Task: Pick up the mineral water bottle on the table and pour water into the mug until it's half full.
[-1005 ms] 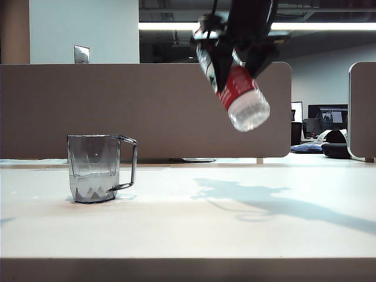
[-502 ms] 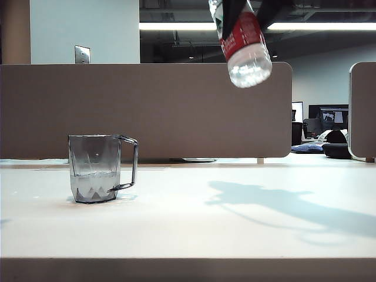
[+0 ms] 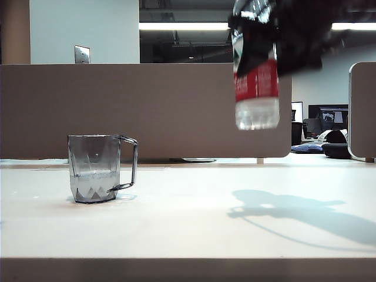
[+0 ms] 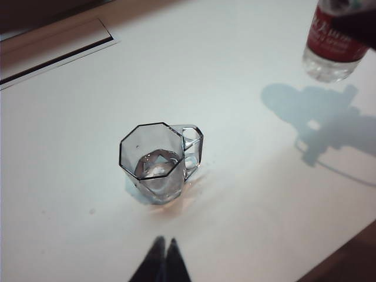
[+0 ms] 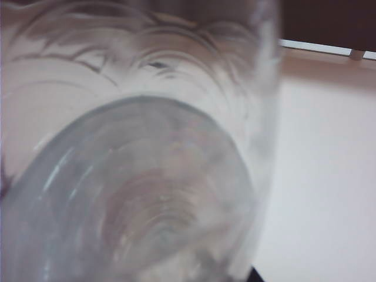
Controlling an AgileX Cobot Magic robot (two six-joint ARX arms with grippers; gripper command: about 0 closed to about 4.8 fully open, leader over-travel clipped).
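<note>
Exterior view: the mineral water bottle (image 3: 257, 88) is held upright in the air, high over the right half of the table (image 3: 188, 223), clear of the surface, its shadow cast on the table beneath and to the right. The right gripper (image 3: 294, 35) is seen as a dark mass closed around the bottle's upper part; the fingers cannot be made out singly. The mug (image 3: 94, 168) is stood on the left part of the table, well apart from the bottle, handle turned rightward, with water (image 3: 92, 187) in its lower portion. Left wrist view: the left gripper (image 4: 163, 258) is seen over the table near the mug (image 4: 157, 163), apart from it, its two dark fingertips pressed together with nothing between them. The bottle's (image 4: 336, 44) lower part is recorded at the frame's corner, above its shadow. Right wrist view: the frame is nearly filled by the blurred clear body of the bottle (image 5: 129, 153), with the white table (image 5: 323, 176) beside it; the gripper's fingers are not discernible here.
</note>
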